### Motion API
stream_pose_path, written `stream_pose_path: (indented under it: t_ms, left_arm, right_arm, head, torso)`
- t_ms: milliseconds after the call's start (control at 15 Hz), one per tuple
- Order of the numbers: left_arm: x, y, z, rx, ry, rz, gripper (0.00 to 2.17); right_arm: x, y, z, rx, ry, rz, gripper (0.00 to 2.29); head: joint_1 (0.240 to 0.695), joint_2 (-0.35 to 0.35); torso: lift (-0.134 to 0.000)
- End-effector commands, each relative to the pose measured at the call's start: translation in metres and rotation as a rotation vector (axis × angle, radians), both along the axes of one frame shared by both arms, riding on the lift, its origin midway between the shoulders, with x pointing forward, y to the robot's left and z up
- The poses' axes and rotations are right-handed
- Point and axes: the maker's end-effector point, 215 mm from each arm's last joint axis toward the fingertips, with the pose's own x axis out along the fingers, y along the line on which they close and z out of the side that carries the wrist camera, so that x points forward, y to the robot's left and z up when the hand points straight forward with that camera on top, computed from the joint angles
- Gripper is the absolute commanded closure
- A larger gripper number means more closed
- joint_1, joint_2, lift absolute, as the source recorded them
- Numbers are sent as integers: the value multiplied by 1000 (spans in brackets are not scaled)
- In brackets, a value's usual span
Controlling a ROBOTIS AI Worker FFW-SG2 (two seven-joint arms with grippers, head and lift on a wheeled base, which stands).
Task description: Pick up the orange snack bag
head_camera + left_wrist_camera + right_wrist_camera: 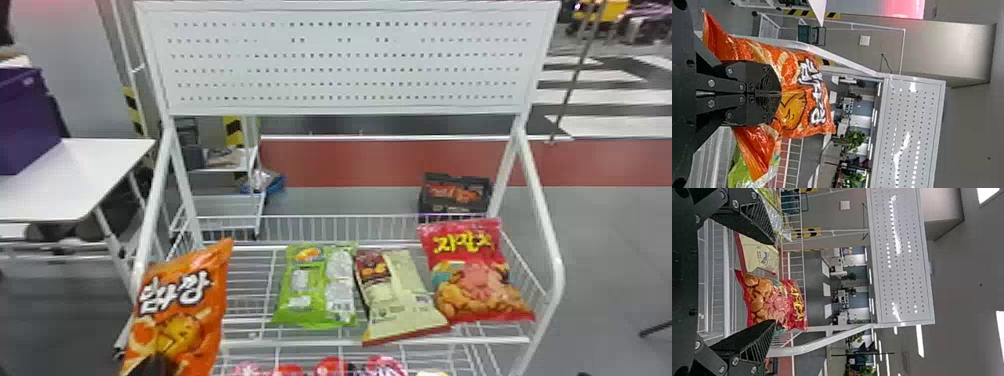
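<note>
Orange snack bag [180,310] is pinched in L gripper [780,93] jaws, R gripper [775,282] jaws spread, pickup prob. done w/ nothing left.

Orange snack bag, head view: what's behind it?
White wire shelf, visible past the right edge of the orange snack bag. The stretch directly behind the bag is covered, so can't tell whether anything sits there.
</note>
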Motion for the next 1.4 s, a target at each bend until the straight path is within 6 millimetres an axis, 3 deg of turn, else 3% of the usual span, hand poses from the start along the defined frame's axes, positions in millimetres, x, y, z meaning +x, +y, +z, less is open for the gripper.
stream_pose_path:
  t_ms: [0,600,1333]
  left_arm:
    - [-14,9,-2,3,-13,17,1197]
    - [-44,5,12,-9,-57,7,1197]
    - [-45,8,11,-3,-56,11,1197]
  right_arm:
    - [0,1,-1,1,2,1,194]
    - [-2,1,-1,-1,4,5,194]
    - [-3,3,2,4,0,7,194]
  head:
    - [499,0]
    - [499,0]
    - [499,0]
  torso:
    - [0]
    - [0]
    - [0]
